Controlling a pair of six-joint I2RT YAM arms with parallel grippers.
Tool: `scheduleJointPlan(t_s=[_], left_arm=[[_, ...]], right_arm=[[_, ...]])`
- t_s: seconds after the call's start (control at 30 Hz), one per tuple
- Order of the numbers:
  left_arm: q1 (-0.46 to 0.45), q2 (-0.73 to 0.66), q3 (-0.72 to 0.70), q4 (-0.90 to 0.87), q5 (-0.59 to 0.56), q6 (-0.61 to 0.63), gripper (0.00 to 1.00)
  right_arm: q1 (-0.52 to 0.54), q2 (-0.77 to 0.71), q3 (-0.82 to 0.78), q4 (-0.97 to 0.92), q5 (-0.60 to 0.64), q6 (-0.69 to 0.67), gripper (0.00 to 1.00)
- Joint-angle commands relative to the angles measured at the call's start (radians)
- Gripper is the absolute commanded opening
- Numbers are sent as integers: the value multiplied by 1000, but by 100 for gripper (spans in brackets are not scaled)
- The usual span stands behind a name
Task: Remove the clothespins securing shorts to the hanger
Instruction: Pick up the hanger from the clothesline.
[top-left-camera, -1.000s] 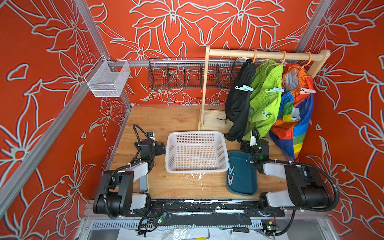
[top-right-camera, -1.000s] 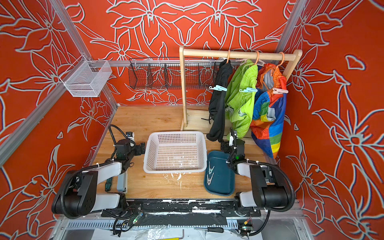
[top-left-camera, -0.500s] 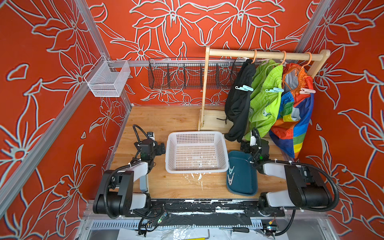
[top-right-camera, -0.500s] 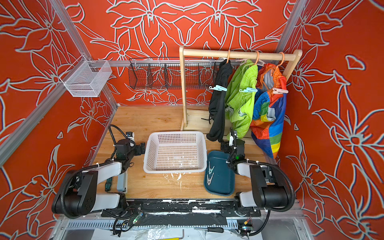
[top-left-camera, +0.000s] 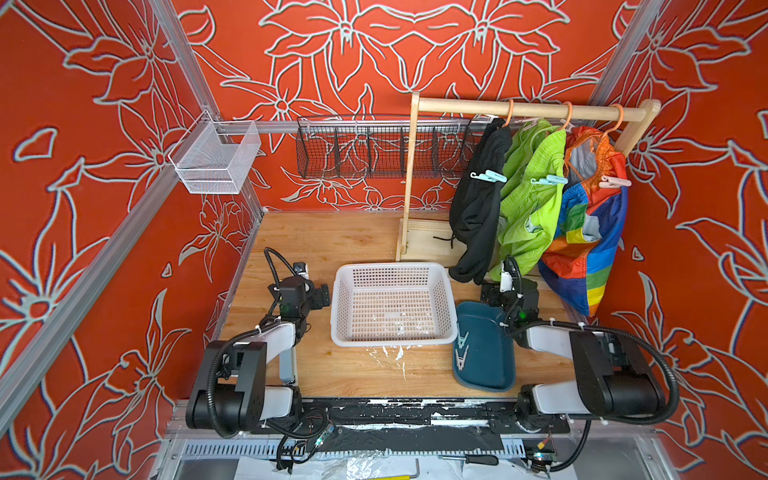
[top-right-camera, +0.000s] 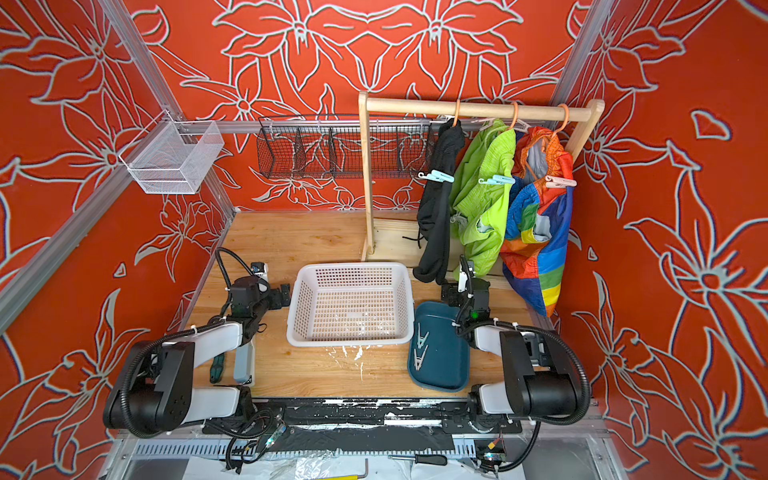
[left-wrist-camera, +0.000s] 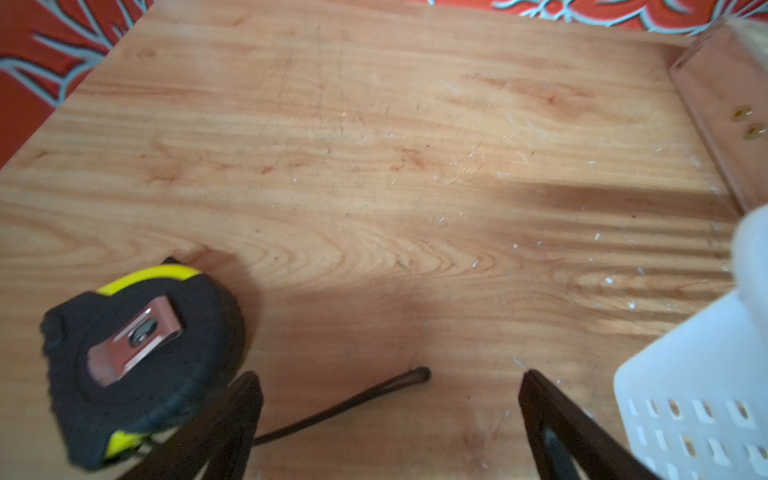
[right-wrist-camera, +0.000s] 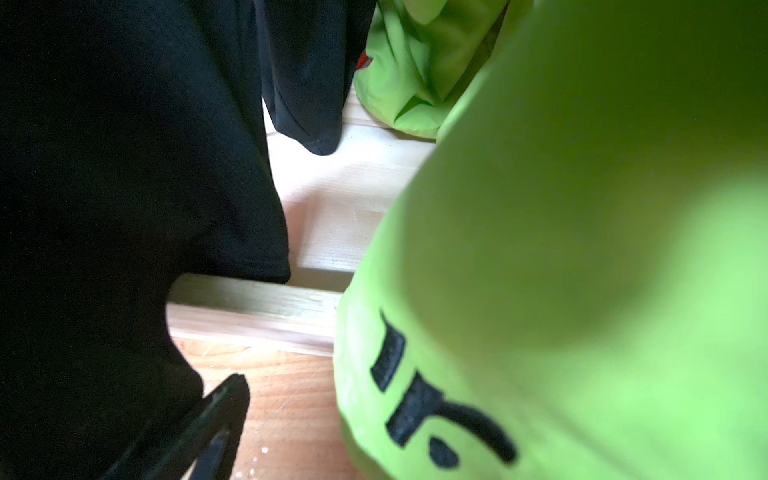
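Observation:
Three pairs of shorts hang from orange hangers (top-left-camera: 509, 112) on a wooden rail: black (top-left-camera: 478, 216), lime green (top-left-camera: 532, 208) and rainbow (top-left-camera: 590, 249). A pale blue clothespin (top-left-camera: 488, 176) grips the black pair, another pale blue one (top-left-camera: 548, 180) the green pair, and a pink one (top-left-camera: 614, 182) the rainbow pair. My right gripper (top-left-camera: 492, 293) sits low under the black and green hems, open; the right wrist view shows one finger (right-wrist-camera: 224, 399), and green fabric (right-wrist-camera: 540, 249) hides the other. My left gripper (top-left-camera: 322, 296) rests open and empty left of the basket.
A white basket (top-left-camera: 392, 307) stands mid-table. Right of it a teal tray (top-left-camera: 484, 374) holds two clothespins (top-left-camera: 461, 351). A tape measure (left-wrist-camera: 141, 357) lies by the left gripper, its cord (left-wrist-camera: 353, 403) between the fingers. The rack's wooden base (right-wrist-camera: 257, 311) is just ahead of the right gripper.

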Motion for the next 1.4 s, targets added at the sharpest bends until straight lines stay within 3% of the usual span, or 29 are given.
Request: scheduleJointPlan(t_s=[0.0,0.17,0.3,0.37,0.43,0.53,0.6,0.73,0.93,1.03,1.13,1.37], left_arm=[[-6,-88,84,-163,-118,-49,97],[-126,-237,129,-380,-423,-99,97],[-210,-389,192,-558,-520,-233,97],[-223,-453,238,-655,-503,-378,97],[-226,-518,253,-705,-380,-491,97],[-225,-607,182,-585,-173,-450,97],[-243,-636,201,-612,-175,-419,97],[-327,-613,312,-765,-341,-335,97],[-521,-448,455,-850,-509,-236,97],[-537,-375,530,-873,-473,-208,97],[-537,-355,538,-815,-382,-174,97],[-537,-221,583,-807,-302,-103,97]], right_arm=[[-3,-114,82,-199,57,44,98],[-1,-272,204,-578,181,276,98],[24,-458,246,-814,282,437,98],[42,-602,224,-847,278,441,98],[63,-761,200,-868,256,418,98],[76,-919,208,-921,167,367,98],[83,-955,254,-985,107,345,98],[101,-915,385,-1106,12,285,98],[178,-742,620,-1192,28,219,97],[259,-633,741,-1208,107,135,98],[329,-515,861,-1221,160,71,98],[480,-220,1177,-1284,322,-40,97]])
